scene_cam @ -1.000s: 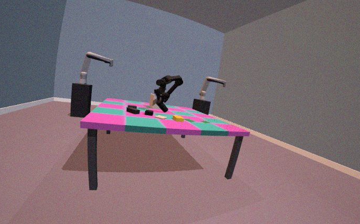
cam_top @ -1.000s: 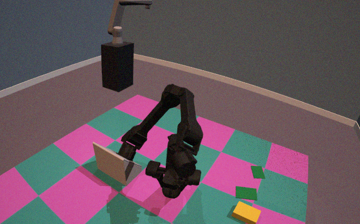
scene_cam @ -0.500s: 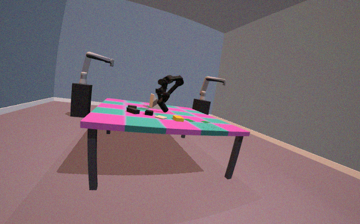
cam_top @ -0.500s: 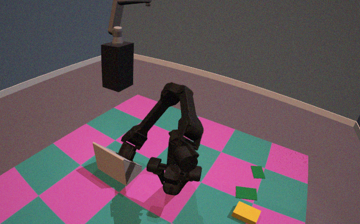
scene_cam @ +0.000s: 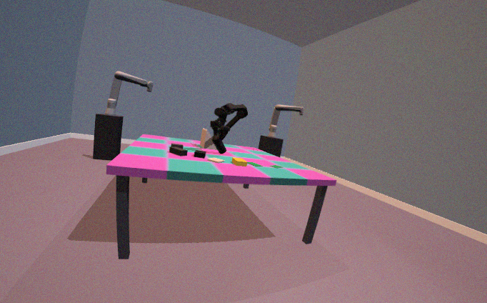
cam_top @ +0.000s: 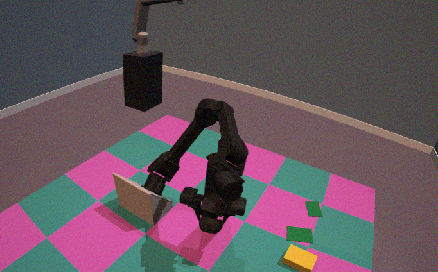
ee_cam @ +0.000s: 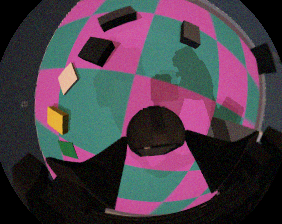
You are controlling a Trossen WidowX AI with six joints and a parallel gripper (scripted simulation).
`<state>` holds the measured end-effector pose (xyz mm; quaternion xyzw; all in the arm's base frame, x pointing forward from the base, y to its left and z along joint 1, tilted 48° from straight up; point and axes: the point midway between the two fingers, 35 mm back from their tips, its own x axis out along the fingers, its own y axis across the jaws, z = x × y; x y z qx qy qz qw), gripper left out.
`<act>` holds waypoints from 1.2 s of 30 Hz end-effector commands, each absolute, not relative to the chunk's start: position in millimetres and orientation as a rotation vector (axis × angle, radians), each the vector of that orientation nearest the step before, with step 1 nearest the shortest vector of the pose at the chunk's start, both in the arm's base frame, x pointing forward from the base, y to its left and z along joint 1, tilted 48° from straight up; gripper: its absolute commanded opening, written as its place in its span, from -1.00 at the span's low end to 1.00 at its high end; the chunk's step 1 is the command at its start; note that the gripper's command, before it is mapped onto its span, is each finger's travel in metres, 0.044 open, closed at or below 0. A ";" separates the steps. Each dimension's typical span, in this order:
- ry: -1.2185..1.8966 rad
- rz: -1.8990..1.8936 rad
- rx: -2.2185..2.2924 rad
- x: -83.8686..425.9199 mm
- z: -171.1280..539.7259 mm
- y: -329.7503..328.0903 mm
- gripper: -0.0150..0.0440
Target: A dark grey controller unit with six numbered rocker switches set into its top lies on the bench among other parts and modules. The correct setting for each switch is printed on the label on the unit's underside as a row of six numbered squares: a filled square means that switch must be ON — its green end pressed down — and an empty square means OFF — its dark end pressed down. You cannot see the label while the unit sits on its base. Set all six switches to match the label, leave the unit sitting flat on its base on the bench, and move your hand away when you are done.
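Observation:
My gripper [cam_top: 211,219] [ee_cam: 156,137] is shut on a dark, rounded body that appears to be the controller unit [cam_top: 210,226] [ee_cam: 156,122]. It is held above the bench between the two fingers, which stand well apart on either side of it. In the exterior view the unit [scene_cam: 221,147] shows as a small dark shape at the arm's lower end. The unit is too dark to make out its six switches, their settings or the label squares. A thin lighter line crosses its lower part in the wrist view.
A beige panel [cam_top: 133,199] stands upright, joined to a grey panel [cam_top: 164,204], beside the arm's base. Dark blocks [scene_cam: 178,151] [ee_cam: 96,51] [ee_cam: 190,34], a pale tile [scene_cam: 216,160] [ee_cam: 68,79], a yellow block [cam_top: 298,256] [scene_cam: 239,161] [ee_cam: 58,120] and green plates [cam_top: 299,234] [cam_top: 313,209] lie on the bench.

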<state>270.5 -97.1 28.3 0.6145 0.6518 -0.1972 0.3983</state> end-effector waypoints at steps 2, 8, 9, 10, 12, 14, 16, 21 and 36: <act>1.653 -0.509 1.560 267.2 32.2 -91.6 0.65; 1.643 -0.518 1.554 265.8 36.7 -89.6 0.65; 1.642 -0.519 1.553 265.6 37.5 -89.3 0.65; 1.640 -0.521 1.552 265.3 38.2 -89.0 0.65; 1.637 -0.524 1.550 264.9 39.7 -88.2 0.65; 1.634 -0.527 1.548 264.4 41.2 -87.5 0.65; 1.631 -0.530 1.546 263.9 42.6 -86.8 0.65; 1.623 -0.537 1.541 262.8 46.3 -84.9 0.65; 1.599 -0.559 1.525 259.2 57.0 -78.6 0.65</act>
